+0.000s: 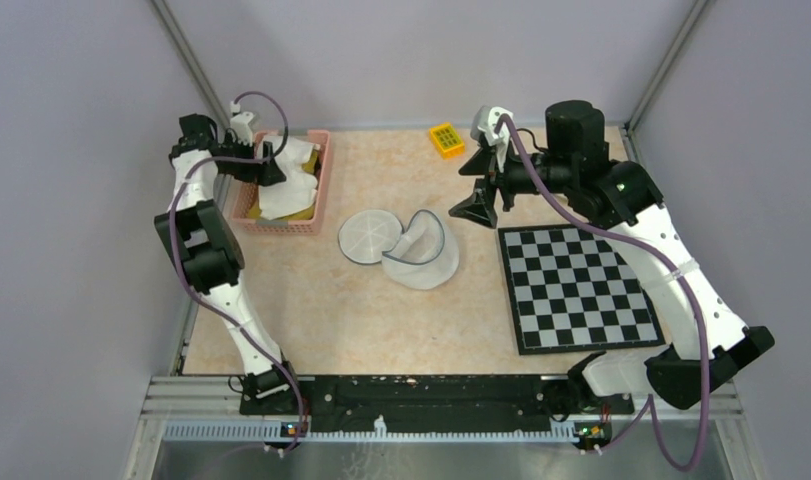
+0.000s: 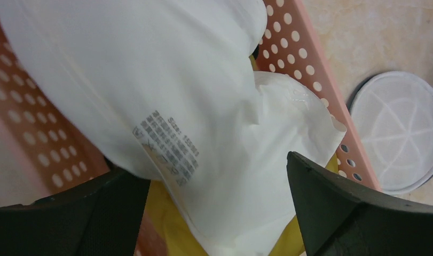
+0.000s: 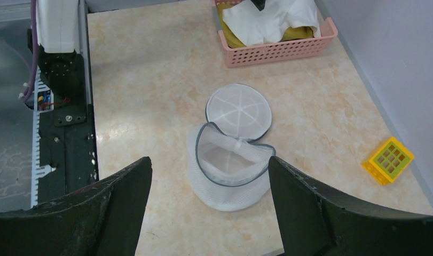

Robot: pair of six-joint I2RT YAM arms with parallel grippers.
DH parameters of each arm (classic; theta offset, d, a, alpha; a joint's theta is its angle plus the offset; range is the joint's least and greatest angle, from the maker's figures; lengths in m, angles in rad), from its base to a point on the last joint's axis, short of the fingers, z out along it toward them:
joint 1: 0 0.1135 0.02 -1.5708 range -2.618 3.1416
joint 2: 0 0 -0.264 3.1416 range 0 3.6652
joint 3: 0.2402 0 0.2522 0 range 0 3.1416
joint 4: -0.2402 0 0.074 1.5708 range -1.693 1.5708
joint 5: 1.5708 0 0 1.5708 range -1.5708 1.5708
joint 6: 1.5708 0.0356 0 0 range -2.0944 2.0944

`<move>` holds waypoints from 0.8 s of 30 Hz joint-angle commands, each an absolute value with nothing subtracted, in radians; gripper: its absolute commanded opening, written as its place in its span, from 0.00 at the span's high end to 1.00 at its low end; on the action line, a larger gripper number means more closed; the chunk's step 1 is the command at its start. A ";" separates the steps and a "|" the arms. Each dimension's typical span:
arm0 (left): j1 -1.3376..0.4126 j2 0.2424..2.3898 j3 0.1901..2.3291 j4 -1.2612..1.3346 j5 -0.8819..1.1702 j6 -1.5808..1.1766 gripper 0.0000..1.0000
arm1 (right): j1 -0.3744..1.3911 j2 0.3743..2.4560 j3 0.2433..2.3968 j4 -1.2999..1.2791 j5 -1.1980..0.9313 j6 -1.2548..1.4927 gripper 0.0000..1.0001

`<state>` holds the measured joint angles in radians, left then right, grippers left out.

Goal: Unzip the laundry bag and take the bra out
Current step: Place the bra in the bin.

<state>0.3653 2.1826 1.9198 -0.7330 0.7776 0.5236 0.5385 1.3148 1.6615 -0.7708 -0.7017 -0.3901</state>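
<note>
Laundry bag (image 1: 421, 255): a round, soft-walled pouch of white mesh edged with a dark grey zip band, lying near the middle of the surface (image 1: 311, 310). It is unzipped. Its circular lid (image 1: 367, 236), a flat mesh disc with white ribs radiating like spokes, is folded out flat towards the left edge, and the mouth gapes upward. In the right wrist view the inside shows only white mesh.

Bra (image 2: 150, 80): smooth white padded fabric in rounded, moulded shapes, with a grey printed label (image 2: 168, 146) on one face. It lies in the basket (image 1: 276, 224), a rectangular pink plastic one with perforated walls at the far left corner of the surface. The bra rests on a yellow item (image 2: 160, 218) and rises above the rim.

Left hand (image 2: 210, 168): poised over the basket with its jaws spread wide. The bra lies below and between the dark fingers. It is not gripped, and whether a finger touches it cannot be told.

Right hand (image 3: 209, 162): raised above the surface towards the far right corner. Its jaws are wide apart and hold nothing.

Other objects: a small yellow plastic block (image 1: 446, 139) with a grid of square holes lies at the far edge. A flat black-and-white checkerboard (image 1: 579, 287) lies along the right edge.
</note>
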 commanded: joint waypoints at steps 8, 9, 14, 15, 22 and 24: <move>0.347 1.924 1.798 -0.553 0.646 0.471 0.06 | 0.534 1.295 1.638 -0.745 -0.709 -0.388 0.22; 0.340 1.934 1.810 -0.548 0.639 0.455 0.09 | 0.533 1.296 1.635 -0.743 -0.710 -0.385 0.21; 0.313 2.018 1.875 -0.464 0.614 0.362 0.16 | 0.533 1.297 1.631 -0.745 -0.710 -0.381 0.21; 0.311 2.047 1.899 -0.456 0.614 0.345 0.17 | 0.533 1.295 1.629 -0.745 -0.707 -0.382 0.21; 0.300 2.255 2.046 -0.452 0.679 0.240 0.20 | 0.534 1.285 1.590 -0.751 -0.685 -0.367 0.21; 0.297 2.308 2.081 -0.469 0.678 0.230 0.22 | 0.532 1.286 1.578 -0.756 -0.679 -0.357 0.21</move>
